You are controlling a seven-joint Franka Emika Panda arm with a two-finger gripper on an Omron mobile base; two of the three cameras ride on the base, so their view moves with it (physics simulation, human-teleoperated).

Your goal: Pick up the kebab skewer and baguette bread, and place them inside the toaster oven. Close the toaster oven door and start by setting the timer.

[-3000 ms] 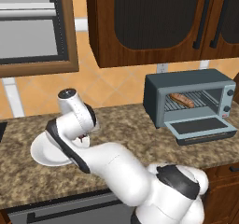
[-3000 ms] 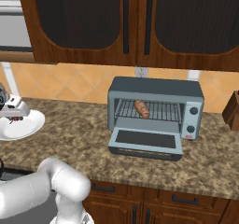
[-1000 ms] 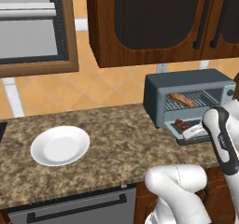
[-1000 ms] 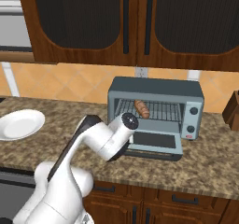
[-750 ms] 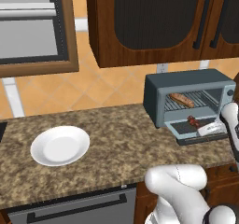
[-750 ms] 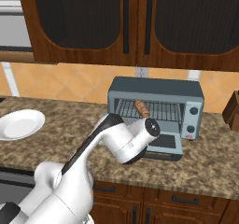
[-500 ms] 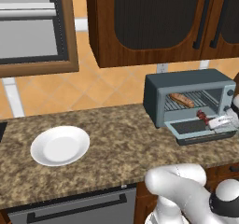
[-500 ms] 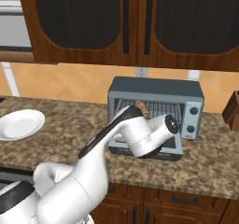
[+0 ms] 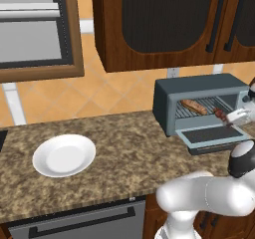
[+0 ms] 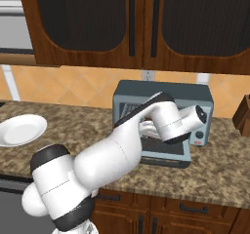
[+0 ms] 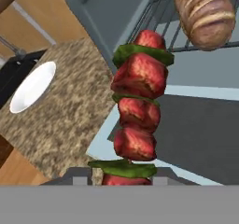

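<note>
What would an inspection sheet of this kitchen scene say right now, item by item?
Surface: speckled brown stone counter, with the toaster oven standing at its right end.
Job's things: toaster oven door is dropped open; baguette bread lies on the wire rack inside; kebab skewer, red meat chunks with green pieces between, is held at the oven mouth above the open door, not yet on the rack.
Clutter: white plate on the counter, left of the oven.
Fingers: gripper shut on the kebab skewer.
Cables: nothing seen.
Surroundings: dark wood wall cabinets, orange tiled wall, wood-framed window at left, drawers below the counter.
</note>
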